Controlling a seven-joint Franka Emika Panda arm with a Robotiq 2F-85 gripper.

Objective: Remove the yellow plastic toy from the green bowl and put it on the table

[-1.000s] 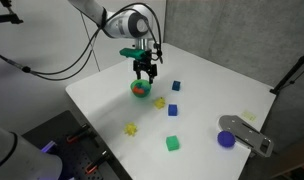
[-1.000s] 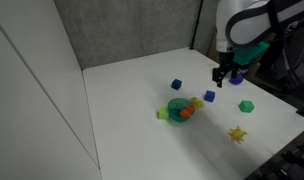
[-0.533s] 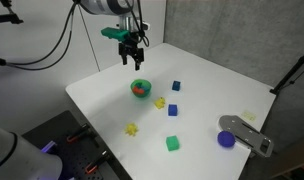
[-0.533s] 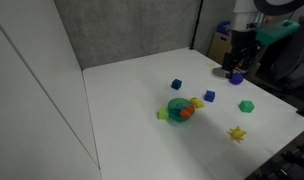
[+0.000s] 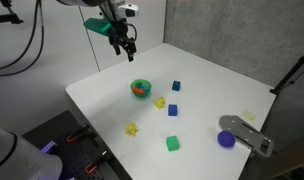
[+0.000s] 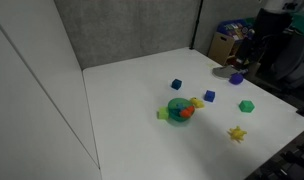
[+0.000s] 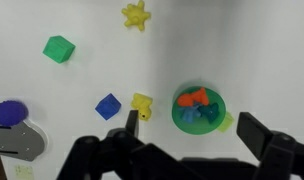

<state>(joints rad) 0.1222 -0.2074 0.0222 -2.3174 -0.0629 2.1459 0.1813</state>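
The green bowl (image 5: 140, 88) (image 6: 179, 108) (image 7: 198, 108) stands on the white table (image 5: 217, 80). In the wrist view it holds orange, blue and teal pieces and nothing yellow. The knobbly yellow plastic toy (image 7: 142, 105) (image 5: 160, 102) (image 6: 197, 101) lies on the table just beside the bowl. My gripper (image 5: 123, 50) (image 7: 192, 135) is open and empty, high above the table around the bowl.
A pale-yellow cube (image 7: 226, 122) touches the bowl's rim outside. A yellow star piece (image 5: 132, 128), two blue cubes (image 5: 175, 86) (image 5: 173, 111), a green cube (image 5: 173, 143), a purple-blue round piece (image 5: 226, 139) and a grey object (image 5: 250, 137) lie on the table.
My gripper has risen from already well above the bowl. The bowl and the pieces have not moved.
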